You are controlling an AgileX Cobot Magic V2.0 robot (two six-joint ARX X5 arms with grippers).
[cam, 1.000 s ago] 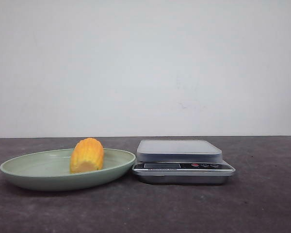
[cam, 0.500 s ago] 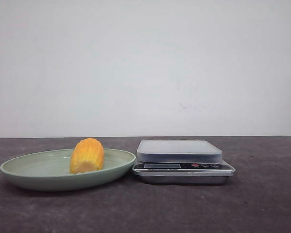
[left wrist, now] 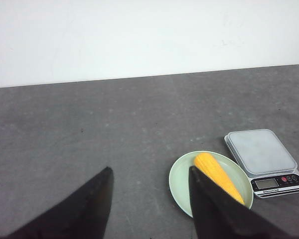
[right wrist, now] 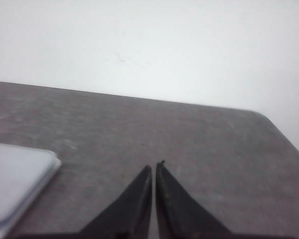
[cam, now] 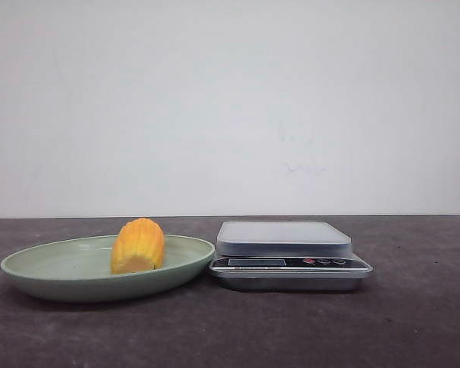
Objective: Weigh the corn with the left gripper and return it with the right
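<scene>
Across the preceding second nothing on the table shifted: the corn (cam: 138, 245) lay in the pale green plate (cam: 31, 270), just to the left of the kitchen scale (cam: 291, 263), and the scale's platform (cam: 284, 232) was bare. The task was judged to be at its end, the corn weighed and returned. The left gripper (left wrist: 149, 174) hung well back from the scale and above the table (left wrist: 89, 124), its two black fingers spread wide with nothing between them. The right gripper (right wrist: 154, 169) hung to the right of the scale with its fingers pressed together, tips nearly touching, holding nothing. Neither arm appeared in the front view. In the left wrist view one finger (left wrist: 214, 209) covered the near rim of the plate and the corn's lower end. The scale's display (cam: 257, 262) was too small to read, and the right wrist view showed only one blurred corner of the platform (right wrist: 17, 174).
</scene>
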